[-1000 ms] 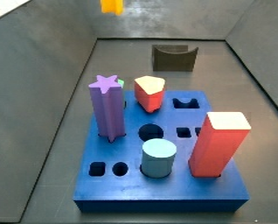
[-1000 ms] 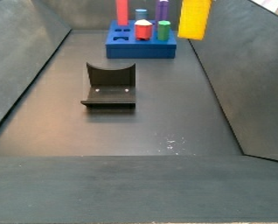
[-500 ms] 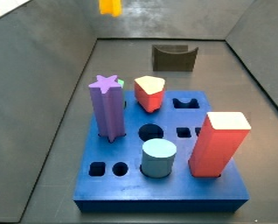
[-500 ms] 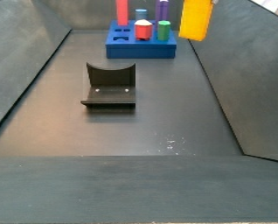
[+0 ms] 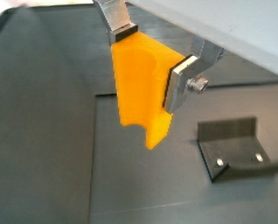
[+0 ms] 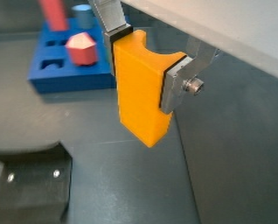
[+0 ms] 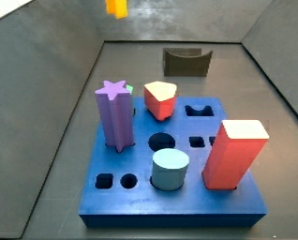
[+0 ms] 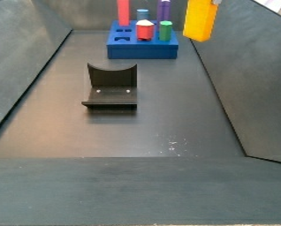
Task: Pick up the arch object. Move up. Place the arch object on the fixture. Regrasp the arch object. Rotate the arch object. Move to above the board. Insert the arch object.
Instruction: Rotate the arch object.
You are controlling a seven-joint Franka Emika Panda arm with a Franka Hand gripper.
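Observation:
The arch object (image 5: 142,87) is a yellow-orange block with a curved groove along one side. My gripper (image 5: 153,59) is shut on it, one silver finger (image 5: 184,80) on each side; both wrist views show this (image 6: 144,92). The block hangs high above the floor, at the top edge of both side views (image 7: 116,7) (image 8: 199,19). The fixture (image 7: 186,62) stands on the floor below and apart, also seen in a side view (image 8: 110,84) and both wrist views (image 5: 235,144) (image 6: 31,179). The blue board (image 7: 177,208) lies further off (image 8: 143,50) (image 6: 59,74).
The board bears a purple star peg (image 7: 114,114), a red rounded-triangle peg with yellow top (image 7: 160,100), a light-blue cylinder (image 7: 171,170) and a tall red square peg (image 7: 235,153). Sloping grey walls (image 8: 25,79) enclose the floor.
The arch object has shifted very slightly while held high in the gripper. The fixture, board and pegs have not moved.

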